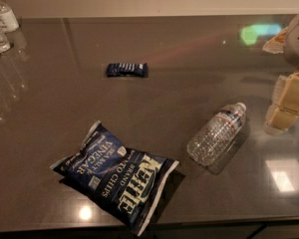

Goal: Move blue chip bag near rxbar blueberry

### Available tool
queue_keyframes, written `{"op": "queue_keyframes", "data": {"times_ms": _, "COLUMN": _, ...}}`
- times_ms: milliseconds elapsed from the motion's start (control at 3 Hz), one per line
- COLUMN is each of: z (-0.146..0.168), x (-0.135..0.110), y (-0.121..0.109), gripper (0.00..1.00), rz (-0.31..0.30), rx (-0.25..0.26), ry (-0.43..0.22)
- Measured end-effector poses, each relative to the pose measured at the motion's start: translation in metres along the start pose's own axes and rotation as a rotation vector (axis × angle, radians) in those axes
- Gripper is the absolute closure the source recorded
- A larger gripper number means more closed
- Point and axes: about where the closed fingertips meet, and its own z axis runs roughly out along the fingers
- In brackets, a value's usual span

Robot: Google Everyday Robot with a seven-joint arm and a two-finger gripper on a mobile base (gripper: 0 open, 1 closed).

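The gripper (276,105) hangs at the right edge of the view, above the dark grey table (189,83). Its two pale fingers (292,91) are stacked one over the other with a wide gap between them. The jaws are parted and hold nothing.

From the gripper, at about 8 o'clock and near it, a clear water bottle (217,134) lies on its side. Its cap points toward 1 o'clock.

Farther along that same 8 o'clock line the blue chip bag (114,176) lies flat near the table's front edge, with its white lettering upside down to the camera. It is apart from the bottle and well apart from the gripper.

The rxbar blueberry (127,69) lies flat at about 9 o'clock from the gripper. From the bag it is at 12 o'clock, with bare table between the two.

At the far 10 o'clock corner stand some small clear bottles (0,26).
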Motion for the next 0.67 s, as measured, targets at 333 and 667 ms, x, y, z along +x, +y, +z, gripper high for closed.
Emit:
{"op": "queue_keyframes", "data": {"times_ms": 333, "z": 0.0000, "x": 0.0000, "y": 0.0000, "gripper": 0.00, "rz": 0.000, "rx": 0.000, "ry": 0.000}}
{"op": "queue_keyframes", "data": {"times_ms": 667, "z": -0.0036, "x": -0.0055, "y": 0.0015, "gripper": 0.00, "rz": -0.012, "rx": -0.014, "ry": -0.019}}
